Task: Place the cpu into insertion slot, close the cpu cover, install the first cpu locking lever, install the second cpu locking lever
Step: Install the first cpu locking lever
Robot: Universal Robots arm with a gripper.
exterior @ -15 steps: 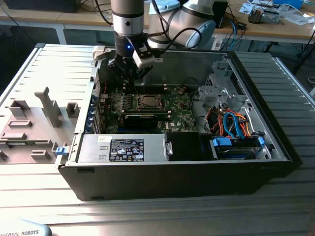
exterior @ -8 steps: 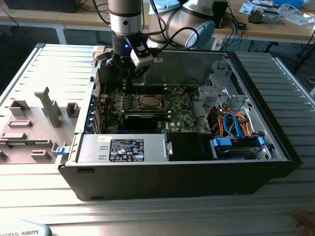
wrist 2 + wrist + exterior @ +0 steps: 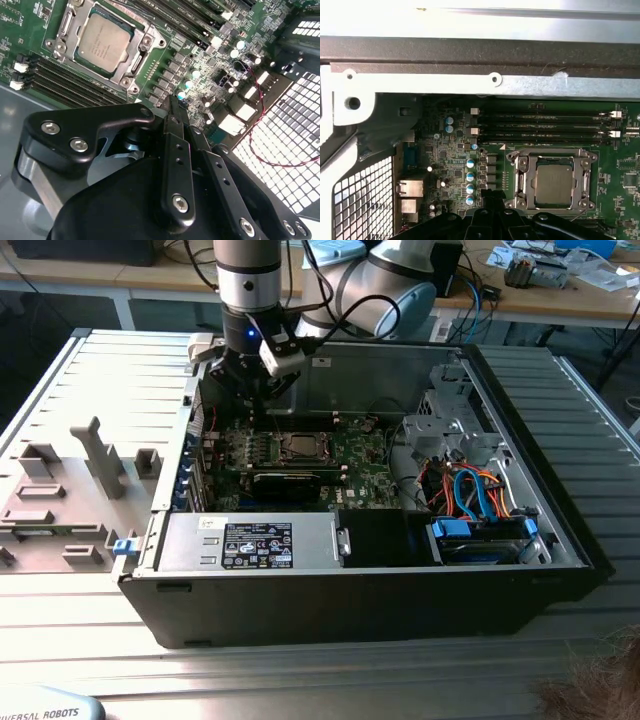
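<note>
On the exterior view's left, a grey moulded fixture tray lies on the ribbed metal surface beside the open black computer case. The black claw hangs inside the case near its rear wall, over the green motherboard and just to the exterior view's left of the socket. In the second wrist view the claw has its slim black fingers pressed together with nothing between them, so it is clenched and empty. Further to the right in the exterior view sits the small flat square cpu with its dull silvery-grey top, already seated in the socket; both wrist views show it there too. The thin silvery metal cpu cover with its square window lies flat around the chip, framing it. Judging from this, placing the chip and closing the cover look done, and the work in hand is the first locking lever; whether either lever is already latched is hard to tell. That step would call for the closed claw tip to push a thin wire lever down and under its hook
</note>
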